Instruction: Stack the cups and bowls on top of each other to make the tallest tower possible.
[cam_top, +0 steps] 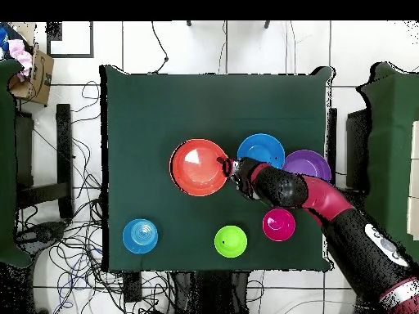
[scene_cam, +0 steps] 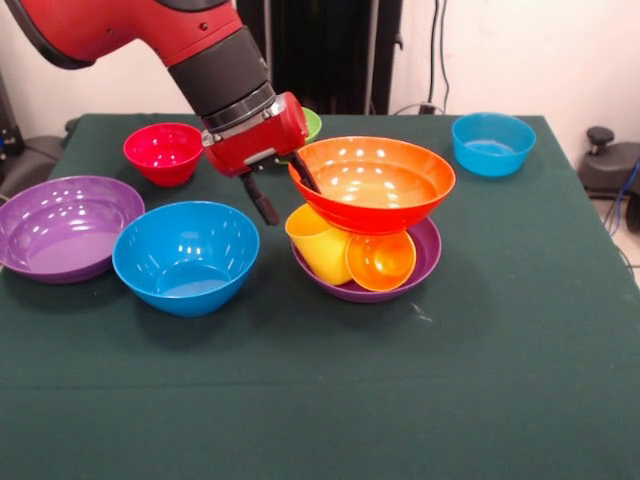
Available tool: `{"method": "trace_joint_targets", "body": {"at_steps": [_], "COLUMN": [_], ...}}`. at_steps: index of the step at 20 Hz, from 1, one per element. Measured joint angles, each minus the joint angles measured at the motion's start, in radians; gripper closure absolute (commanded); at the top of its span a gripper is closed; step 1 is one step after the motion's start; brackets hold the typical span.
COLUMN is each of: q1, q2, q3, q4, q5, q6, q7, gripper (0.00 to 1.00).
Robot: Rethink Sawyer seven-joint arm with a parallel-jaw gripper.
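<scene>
On the green desk [scene_cam: 320,400], a purple bowl [scene_cam: 425,255] near the middle holds a yellow cup [scene_cam: 318,243] and an orange cup [scene_cam: 381,260], both tipped (the yellow one's mouth up and to the left, the orange one's toward the near edge). A large orange bowl [scene_cam: 372,184] sits upright on the cups, empty, forming the tower. The hand [scene_cam: 283,188] straddles that bowl's left rim, one finger inside and one outside, not pinching it. To the left stand an empty large blue bowl [scene_cam: 186,256], a second purple bowl [scene_cam: 64,227] and a small red bowl [scene_cam: 163,153]; a small blue bowl [scene_cam: 493,143] sits far right.
</scene>
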Motion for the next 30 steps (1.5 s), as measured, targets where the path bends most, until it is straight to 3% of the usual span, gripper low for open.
{"method": "trace_joint_targets", "body": {"at_steps": [15,30], "q1": [-0.006,-0.019], "q2": [-0.026,-0.026], "q3": [-0.001,-0.002], "q4": [-0.026,-0.037], "q5": [0.0,0.0], "q6": [0.084,0.085], "q7": [0.0,0.0], "gripper": [0.0,0.0]}}
